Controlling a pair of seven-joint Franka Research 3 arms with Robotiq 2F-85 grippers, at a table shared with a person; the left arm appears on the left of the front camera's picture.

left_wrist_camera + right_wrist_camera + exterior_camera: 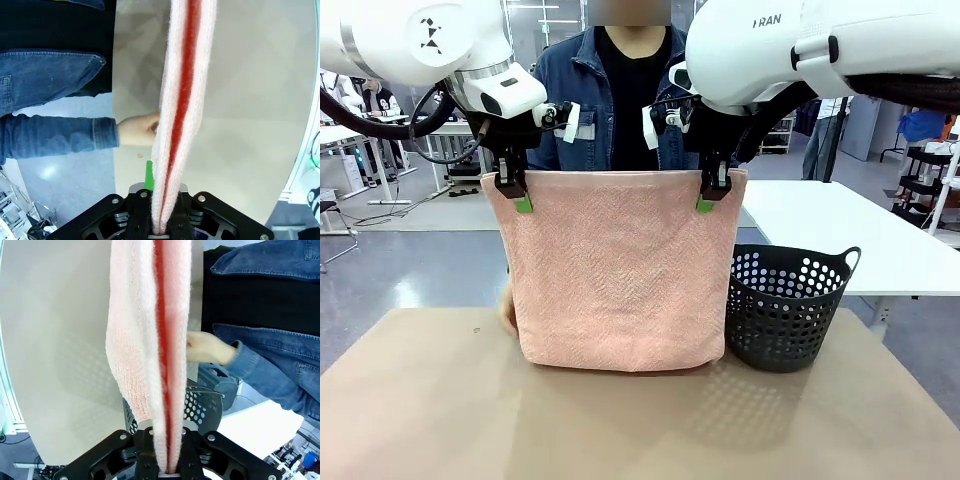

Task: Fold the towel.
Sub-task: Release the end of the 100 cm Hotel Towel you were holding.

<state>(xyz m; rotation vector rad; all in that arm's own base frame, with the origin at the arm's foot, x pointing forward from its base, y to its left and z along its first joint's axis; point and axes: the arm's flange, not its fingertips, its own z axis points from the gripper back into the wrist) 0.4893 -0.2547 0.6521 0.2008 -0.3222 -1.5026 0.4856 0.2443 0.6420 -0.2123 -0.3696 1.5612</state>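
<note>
Item 1, left gripper (512, 192): hanging below the white left arm and clenching the towel's upper left corner. In the left wrist view the same gripper (161, 222) is pinching two layers of cloth between its black fingers, a green pad showing beside them.

Item 2, person's hand (139, 129): reaching from a denim sleeve and touching the towel's far face low down. In the front view it is peeking out (507, 308) past the towel's left edge.

Item 3, towel (618, 270): salmon-pink with a zigzag weave, hanging as a flat sheet between the two grippers in front of the person (630, 95). Its lower edge is reaching down to the tan table (620, 425). Seen from the wrists (182, 95) (150, 340) it is hanging doubled.

Item 4, right gripper (715, 192): clamping the upper right corner; in its own wrist view (167, 462) the fingers are squeezing both layers.

Item 5, black perforated basket (786, 310): standing on the table just beside the towel's right edge.
</note>
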